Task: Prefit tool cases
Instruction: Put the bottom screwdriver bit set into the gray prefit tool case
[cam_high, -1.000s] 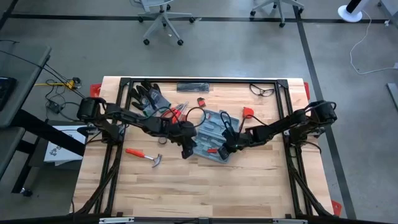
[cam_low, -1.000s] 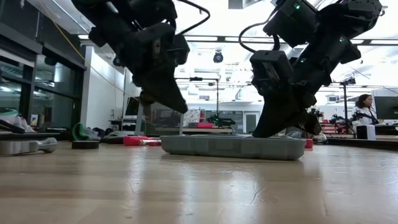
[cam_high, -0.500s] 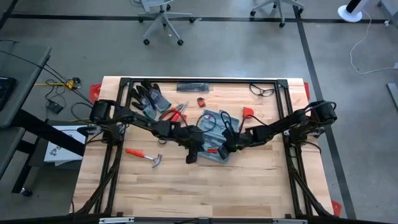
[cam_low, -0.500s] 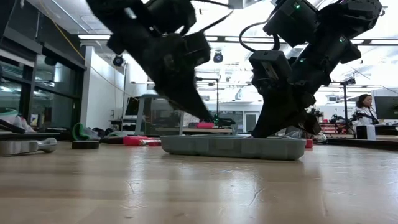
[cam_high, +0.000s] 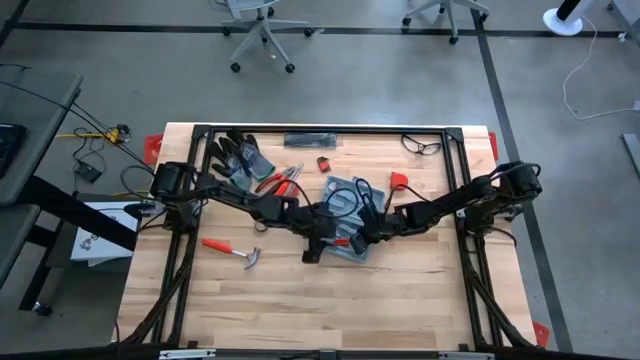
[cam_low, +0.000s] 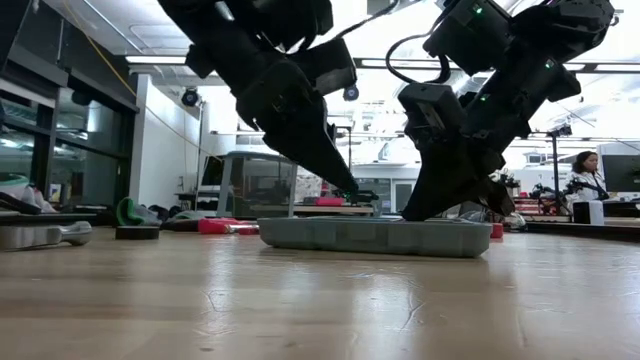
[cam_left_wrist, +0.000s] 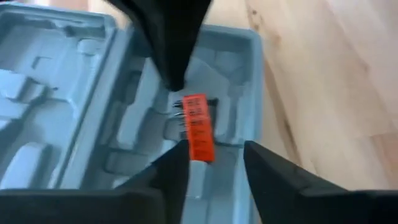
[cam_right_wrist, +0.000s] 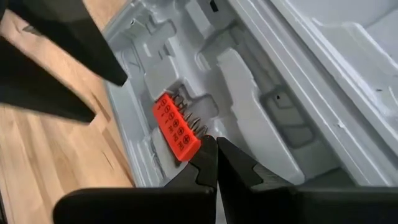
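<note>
The blue-grey tool case (cam_high: 337, 212) lies open on the table's middle, its moulded recesses up (cam_left_wrist: 62, 124) (cam_right_wrist: 298, 74); the low view shows its shell flat on the wood (cam_low: 375, 237). A red bit holder (cam_left_wrist: 199, 127) (cam_right_wrist: 176, 127) lies in a recess at the case's near edge. My left gripper (cam_left_wrist: 214, 149) (cam_high: 318, 243) is open, its fingers either side of the holder's one end. My right gripper (cam_right_wrist: 213, 142) (cam_high: 352, 238) is shut at the holder's other end. My left gripper stands close to the bit holder's end (cam_left_wrist: 202, 155); whether a finger touches it, I cannot tell. My right gripper meets the bit holder's short end (cam_right_wrist: 194, 144) with its shut fingertips (cam_left_wrist: 176, 87). It comes slanting down from the table's right. The holder lies in the case.
A red-handled hammer (cam_high: 232, 250) lies left of the case, dark gloves (cam_high: 240, 155) and red pliers (cam_high: 283, 180) at the far left, safety glasses (cam_high: 422, 146) at the far right. Bare wood fills the near half. A person (cam_low: 585, 185) is in the room behind.
My left gripper has gone toward the table's right edge and down, from beside the case's left edge to over its near part by the red bit holder. The right arm and the case have kept still.
</note>
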